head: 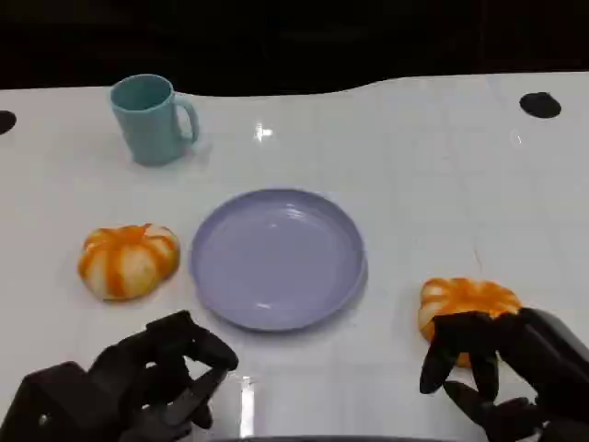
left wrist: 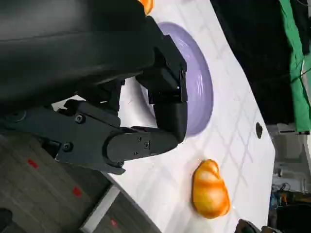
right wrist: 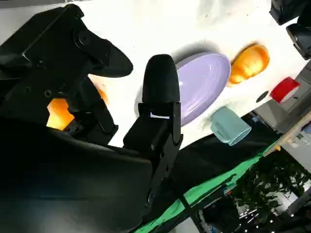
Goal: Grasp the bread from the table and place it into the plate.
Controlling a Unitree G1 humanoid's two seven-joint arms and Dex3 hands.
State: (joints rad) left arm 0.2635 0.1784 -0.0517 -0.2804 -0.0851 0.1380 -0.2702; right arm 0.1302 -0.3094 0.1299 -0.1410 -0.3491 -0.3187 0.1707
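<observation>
This looks like a lab or test room set up for robot trials, not a home. A plain white table with round black holes near its far edge stands against a dark backdrop. Past that same far edge of the table, the right wrist view shows a green cloth, some leafy plants and a red object. Below the table's near edge lies a grey floor with red marks.

The right hand covers the near side of the bun right of the plate; whether its fingers touch it seems unclear. The picture's bottom edge cuts the left hand.
</observation>
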